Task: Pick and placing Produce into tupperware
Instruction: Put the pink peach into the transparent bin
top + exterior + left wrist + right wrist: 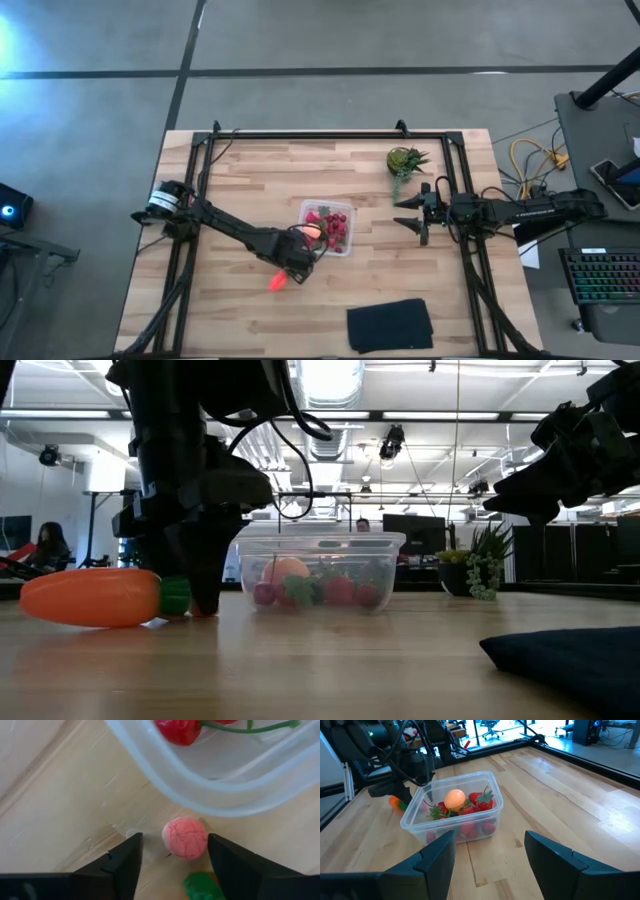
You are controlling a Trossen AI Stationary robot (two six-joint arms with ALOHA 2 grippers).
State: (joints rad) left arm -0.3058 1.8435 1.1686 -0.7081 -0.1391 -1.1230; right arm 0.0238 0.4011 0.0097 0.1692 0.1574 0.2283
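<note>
The left gripper [172, 862] stands at table level just beside the tupperware [343, 245], jaws apart around a small pink berry [185, 837], not yet clamped. The carrot [92, 597] lies on the table just left of it. The tupperware already holds red berries [479, 801] and the round fruit [454, 798]. The right gripper [412, 212] waits open, well right. Remaining: berry and carrot.

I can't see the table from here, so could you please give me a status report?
Left gripper open astride small pink ball beside clear plastic tupperware. Right gripper open, waiting. Nothing blocking.
</note>
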